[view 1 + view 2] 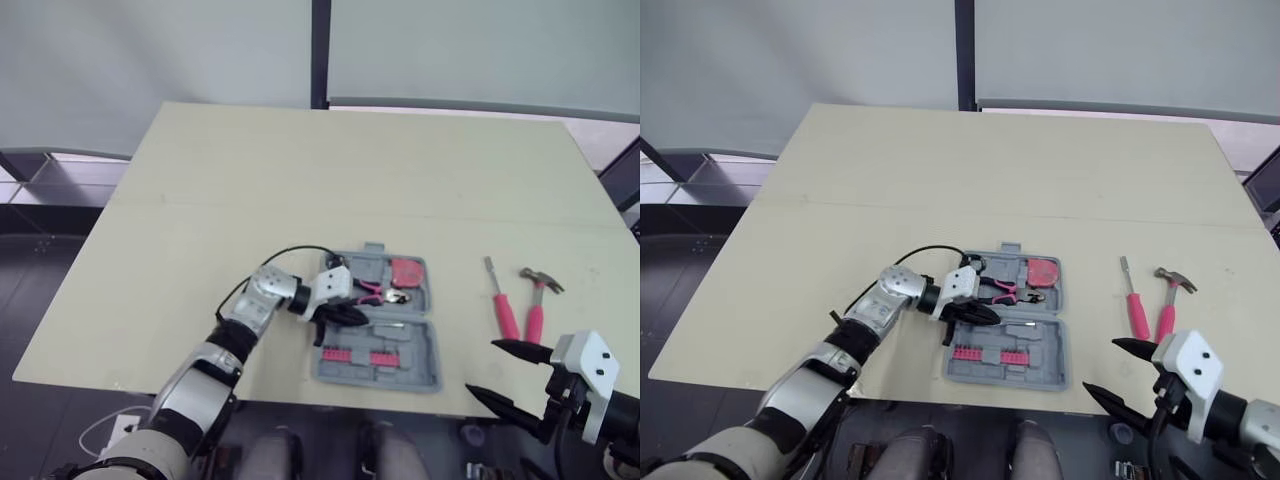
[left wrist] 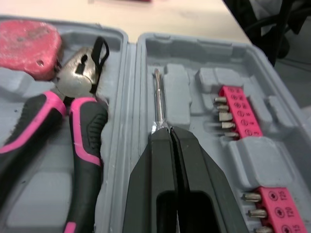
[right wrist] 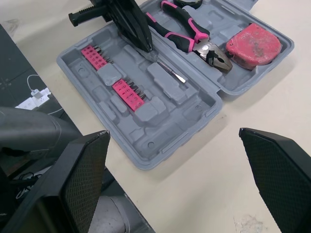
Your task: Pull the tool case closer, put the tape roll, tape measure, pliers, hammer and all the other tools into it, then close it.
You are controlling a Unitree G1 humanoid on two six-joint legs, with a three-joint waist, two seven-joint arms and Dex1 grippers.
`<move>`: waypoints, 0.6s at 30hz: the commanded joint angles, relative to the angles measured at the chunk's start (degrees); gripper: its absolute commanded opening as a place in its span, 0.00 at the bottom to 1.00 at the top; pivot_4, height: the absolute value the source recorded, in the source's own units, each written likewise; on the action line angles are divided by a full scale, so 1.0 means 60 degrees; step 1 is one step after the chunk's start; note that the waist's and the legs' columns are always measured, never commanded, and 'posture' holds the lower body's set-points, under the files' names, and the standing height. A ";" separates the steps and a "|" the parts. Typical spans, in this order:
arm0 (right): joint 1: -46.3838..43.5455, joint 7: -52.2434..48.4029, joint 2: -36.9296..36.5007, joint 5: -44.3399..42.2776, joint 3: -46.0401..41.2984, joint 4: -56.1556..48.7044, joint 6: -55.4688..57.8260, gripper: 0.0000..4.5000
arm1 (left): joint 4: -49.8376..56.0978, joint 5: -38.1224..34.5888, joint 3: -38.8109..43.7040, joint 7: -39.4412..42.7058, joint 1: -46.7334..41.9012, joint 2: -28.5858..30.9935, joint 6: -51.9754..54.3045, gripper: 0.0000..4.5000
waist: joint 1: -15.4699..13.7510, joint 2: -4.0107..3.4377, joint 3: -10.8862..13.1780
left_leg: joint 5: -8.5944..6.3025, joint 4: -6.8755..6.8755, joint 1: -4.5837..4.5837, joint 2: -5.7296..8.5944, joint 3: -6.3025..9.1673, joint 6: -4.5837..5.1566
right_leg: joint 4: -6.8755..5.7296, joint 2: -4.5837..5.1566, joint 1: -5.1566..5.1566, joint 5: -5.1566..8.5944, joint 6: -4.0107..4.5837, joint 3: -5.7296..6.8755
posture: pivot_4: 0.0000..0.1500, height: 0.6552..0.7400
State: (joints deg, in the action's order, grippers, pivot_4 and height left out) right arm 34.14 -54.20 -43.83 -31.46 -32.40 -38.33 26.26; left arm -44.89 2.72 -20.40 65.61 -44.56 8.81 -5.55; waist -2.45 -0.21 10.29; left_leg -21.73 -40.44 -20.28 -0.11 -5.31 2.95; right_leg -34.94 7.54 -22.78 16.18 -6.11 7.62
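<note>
The grey tool case (image 1: 436, 350) lies open near the table's front edge. Its far half holds a pink tape measure (image 1: 408, 271) and pink-handled pliers (image 1: 372, 292). The near half has pink bit holders (image 1: 355, 356). My left gripper (image 1: 350, 315) is down in the case, shut on a small thin screwdriver (image 2: 159, 97) whose metal shaft sticks out past the tips into a slot. A pink screwdriver (image 1: 503, 305) and a pink-handled hammer (image 1: 538, 300) lie on the table to the right of the case. Off the front edge at the right, my right gripper (image 1: 480, 367) hangs open with nothing in it.
The pale table (image 1: 330, 180) stretches far behind the case. Its front edge runs just below the case. A dark upright post (image 1: 320, 50) stands behind the table. A white cable plug (image 3: 34, 99) lies on the floor.
</note>
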 commanded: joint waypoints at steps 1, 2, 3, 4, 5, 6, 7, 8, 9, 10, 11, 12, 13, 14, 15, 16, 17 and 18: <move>0.0034 -0.0085 0.0008 0.0012 -0.0128 -0.0149 -0.0209 1.00 | -0.0139 0.0448 -0.0271 -0.0221 -0.0075 -0.0012 -0.0070 0.02 | -0.0011 0.0000 -0.0002 | -0.0001 0.0000 0.0000 0.0000 0.0000 0.0002 | 0.0002 0.0001 0.0000 0.0000 0.0000 0.0000 | 1.00 1.00; 0.0050 -0.0080 0.0019 0.0019 -0.0131 -0.0155 -0.0219 1.00 | -0.0152 0.0538 -0.0350 -0.0245 -0.0070 -0.0006 0.0010 0.02 | -0.0015 0.0001 -0.0002 | -0.0002 0.0000 0.0003 0.0000 -0.0001 0.0003 | 0.0002 0.0001 0.0001 0.0000 -0.0001 -0.0001 | 1.00 1.00; 0.0061 -0.0076 0.0029 0.0026 -0.0130 -0.0157 -0.0230 1.00 | -0.0161 0.0625 -0.0422 -0.0273 -0.0061 0.0004 0.0042 0.02 | -0.0024 0.0002 -0.0003 | -0.0002 0.0000 0.0003 0.0000 -0.0001 0.0003 | 0.0003 0.0002 0.0003 0.0000 -0.0001 -0.0002 | 1.00 1.00; 0.0083 -0.0070 0.0043 0.0040 -0.0130 -0.0165 -0.0246 1.00 | -0.0064 0.0760 -0.0596 -0.0169 0.0029 0.0073 0.0033 0.02 | -0.0031 0.0003 -0.0004 | -0.0002 0.0000 0.0004 0.0000 -0.0001 0.0003 | 0.0003 0.0003 0.0005 -0.0001 -0.0001 -0.0003 | 1.00 1.00; 0.0099 -0.0063 0.0054 0.0051 -0.0129 -0.0173 -0.0259 1.00 | 0.0043 0.0884 -0.0758 -0.0065 0.0127 0.0144 0.0048 0.02 | -0.0034 0.0004 -0.0006 | -0.0002 0.0000 0.0007 0.0000 -0.0001 0.0004 | 0.0006 0.0005 0.0009 -0.0001 -0.0001 -0.0004 | 1.00 1.00; 0.0108 -0.0058 0.0060 0.0058 -0.0128 -0.0177 -0.0269 1.00 | 0.0122 0.0957 -0.0860 0.0007 0.0194 0.0193 0.0051 0.02 | -0.0034 0.0006 -0.0008 | -0.0003 0.0000 0.0010 -0.0001 0.0002 0.0004 | 0.0009 0.0006 0.0014 -0.0001 -0.0002 -0.0006 | 1.00 1.00; 0.0113 -0.0048 0.0065 0.0063 -0.0125 -0.0179 -0.0280 1.00 | 0.0187 0.1076 -0.0984 0.0009 0.0267 0.0257 0.0093 0.02 | -0.0032 0.0007 -0.0010 | -0.0003 0.0000 0.0012 -0.0002 0.0002 0.0004 | 0.0010 0.0006 0.0017 -0.0001 -0.0002 -0.0009 | 1.00 1.00; 0.0117 -0.0043 0.0068 0.0065 -0.0124 -0.0179 -0.0292 1.00 | 0.0209 0.1183 -0.1084 -0.0022 0.0313 0.0314 0.0081 0.02 | -0.0030 0.0011 -0.0016 | -0.0004 0.0000 0.0012 -0.0002 0.0004 0.0005 | 0.0012 0.0007 0.0018 -0.0001 -0.0001 -0.0012 | 1.00 1.00; 0.0123 -0.0040 0.0072 0.0069 -0.0122 -0.0175 -0.0309 1.00 | 0.0169 0.1376 -0.1224 -0.0103 0.0333 0.0398 0.0049 0.02 | -0.0029 0.0014 -0.0021 | -0.0005 0.0000 0.0013 -0.0003 0.0004 0.0004 | 0.0012 0.0007 0.0018 -0.0001 -0.0001 -0.0015 | 1.00 1.00; 0.0130 -0.0039 0.0071 0.0070 -0.0119 -0.0169 -0.0324 1.00 | 0.0077 0.1570 -0.1333 -0.0283 0.0326 0.0451 -0.0021 0.02 | -0.0029 0.0022 -0.0032 | -0.0005 0.0000 0.0013 -0.0005 0.0004 0.0004 | 0.0013 0.0007 0.0018 -0.0001 -0.0001 -0.0016 | 1.00 1.00; 0.0134 -0.0045 0.0064 0.0074 -0.0115 -0.0157 -0.0340 1.00 | -0.0038 0.1758 -0.1442 -0.0455 0.0297 0.0482 0.0003 0.02 | -0.0029 0.0027 -0.0052 | -0.0006 0.0001 0.0014 -0.0006 0.0005 0.0004 | 0.0014 0.0006 0.0020 -0.0001 -0.0001 -0.0016 | 1.00 1.00; 0.0140 -0.0052 0.0057 0.0078 -0.0110 -0.0148 -0.0356 1.00 | -0.0121 0.1914 -0.1563 -0.0558 0.0283 0.0507 0.0015 0.02 | -0.0029 0.0026 -0.0083 | -0.0006 0.0002 0.0018 -0.0009 0.0007 0.0003 | 0.0020 0.0006 0.0027 -0.0001 -0.0001 -0.0016 | 1.00 1.00; 0.0143 -0.0060 0.0052 0.0085 -0.0108 -0.0140 -0.0368 1.00 | -0.0157 0.1989 -0.1636 -0.0635 0.0278 0.0513 0.0004 0.02 | -0.0030 0.0030 -0.0103 | -0.0007 0.0003 0.0024 -0.0009 0.0010 0.0003 | 0.0027 0.0006 0.0037 -0.0001 -0.0001 -0.0016 | 1.00 1.00; 0.0142 -0.0077 0.0042 0.0097 -0.0109 -0.0125 -0.0380 1.00 | -0.0148 0.2003 -0.1674 -0.0657 0.0291 0.0492 0.0073 0.02 | -0.0031 0.0033 -0.0126 | -0.0009 0.0003 0.0029 -0.0009 0.0012 0.0005 | 0.0032 0.0007 0.0044 -0.0001 -0.0001 -0.0017 | 1.00 1.00; 0.0127 -0.0083 0.0026 0.0101 -0.0110 -0.0118 -0.0377 1.00 | -0.0090 0.1985 -0.1708 -0.0620 0.0317 0.0477 0.0163 0.02 | -0.0030 0.0036 -0.0145 | -0.0011 0.0003 0.0033 -0.0010 0.0016 0.0007 | 0.0038 0.0010 0.0052 -0.0001 -0.0001 -0.0020 | 1.00 1.00; 0.0112 -0.0097 0.0005 0.0098 -0.0122 -0.0102 -0.0376 1.00 | 0.0036 0.1935 -0.1742 -0.0537 0.0374 0.0477 0.0188 0.02 | -0.0025 0.0037 -0.0161 | -0.0015 0.0003 0.0036 -0.0011 0.0016 0.0009 | 0.0053 0.0015 0.0055 -0.0001 -0.0001 -0.0027 | 1.00 1.00; 0.0089 -0.0109 -0.0023 0.0098 -0.0132 -0.0086 -0.0371 1.00 | 0.0129 0.1902 -0.1761 -0.0496 0.0414 0.0476 0.0277 0.02 | -0.0022 0.0037 -0.0176 | -0.0017 0.0003 0.0037 -0.0013 0.0017 0.0009 | 0.0063 0.0021 0.0054 -0.0001 -0.0001 -0.0030 | 1.00 1.00; 0.0081 -0.0131 -0.0044 0.0094 -0.0152 -0.0068 -0.0376 1.00 | 0.0224 0.1871 -0.1773 -0.0471 0.0455 0.0476 0.0367 0.02 | -0.0019 0.0037 -0.0193 | -0.0021 0.0003 0.0037 -0.0020 0.0017 0.0008 | 0.0075 0.0026 0.0055 -0.0001 -0.0001 -0.0032 | 1.00 1.00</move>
State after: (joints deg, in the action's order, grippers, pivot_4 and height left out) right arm 34.58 -54.20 -43.73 -30.82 -32.23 -38.15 24.89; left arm -40.84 9.42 -27.43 61.95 -44.77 10.19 -6.50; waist -2.57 0.01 9.14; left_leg -21.88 -40.43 -20.05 -0.27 -5.22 2.97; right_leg -34.47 7.78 -22.46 16.18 -6.12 7.41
